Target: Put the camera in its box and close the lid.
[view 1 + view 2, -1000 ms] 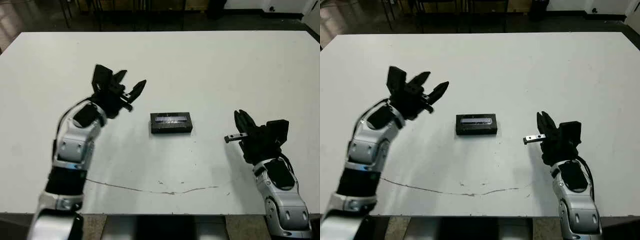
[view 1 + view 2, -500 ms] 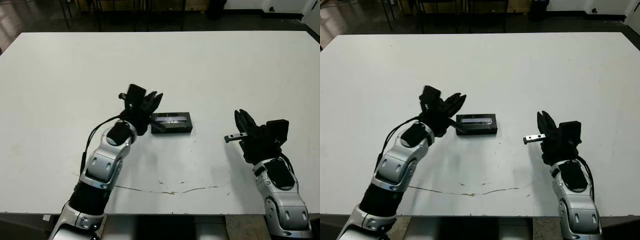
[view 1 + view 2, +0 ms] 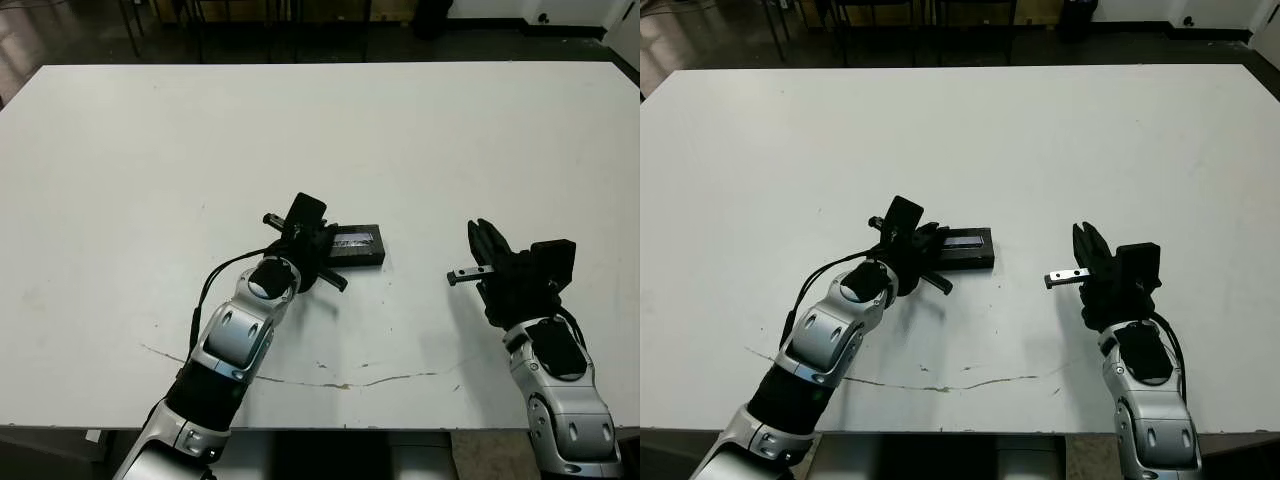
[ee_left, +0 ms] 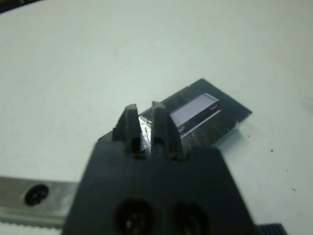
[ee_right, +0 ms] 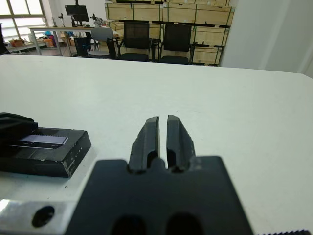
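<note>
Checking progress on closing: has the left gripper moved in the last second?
Yes. The left gripper swung right and nearer, from left of the lid onto its left end.

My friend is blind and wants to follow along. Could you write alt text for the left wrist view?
Seen from the robot's left wrist, the left gripper holds its two black fingers nearly together over one end of a flat black lid with a pale grey-blue stripe. The lid is on its box, which lies on a white table. Whether the fingers touch it cannot be told.
</note>
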Controlling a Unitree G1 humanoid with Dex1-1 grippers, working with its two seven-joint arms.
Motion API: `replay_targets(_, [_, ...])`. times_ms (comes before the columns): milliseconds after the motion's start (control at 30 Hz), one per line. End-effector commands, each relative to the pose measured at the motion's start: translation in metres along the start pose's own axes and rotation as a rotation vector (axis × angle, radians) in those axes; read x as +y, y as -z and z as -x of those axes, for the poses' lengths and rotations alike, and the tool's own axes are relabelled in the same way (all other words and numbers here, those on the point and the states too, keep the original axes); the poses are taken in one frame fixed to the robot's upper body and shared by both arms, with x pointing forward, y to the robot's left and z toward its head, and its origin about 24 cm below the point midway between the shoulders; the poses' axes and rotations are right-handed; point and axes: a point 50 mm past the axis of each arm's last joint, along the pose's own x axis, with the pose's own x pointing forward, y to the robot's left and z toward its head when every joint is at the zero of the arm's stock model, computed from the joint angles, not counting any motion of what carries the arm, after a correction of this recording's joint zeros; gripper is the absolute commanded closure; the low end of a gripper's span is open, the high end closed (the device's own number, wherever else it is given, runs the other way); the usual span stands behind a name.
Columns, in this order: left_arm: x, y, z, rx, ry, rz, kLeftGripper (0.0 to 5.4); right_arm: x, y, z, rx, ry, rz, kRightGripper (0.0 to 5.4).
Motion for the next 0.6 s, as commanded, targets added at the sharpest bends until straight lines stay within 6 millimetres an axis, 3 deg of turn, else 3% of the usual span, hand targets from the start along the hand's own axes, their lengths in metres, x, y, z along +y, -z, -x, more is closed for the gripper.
replay_targets(33, [-0.005,0.025,0.002,0.117,0.049,-0.024,5.39,-0.002,0.007,0.003,0.038,0.014,-0.011,5.4])
replay_targets(400, [-0.011,0.055,0.004,0.273,0.063,-0.018,5.39,0.0,0.007,0.002,0.039,0.012,-0.02,5.4])
replay_targets(600, [-0.001,0.04,0.013,0.153,0.053,0.04,5.39,0.0,0.007,0.003,0.032,0.012,-0.015,5.4])
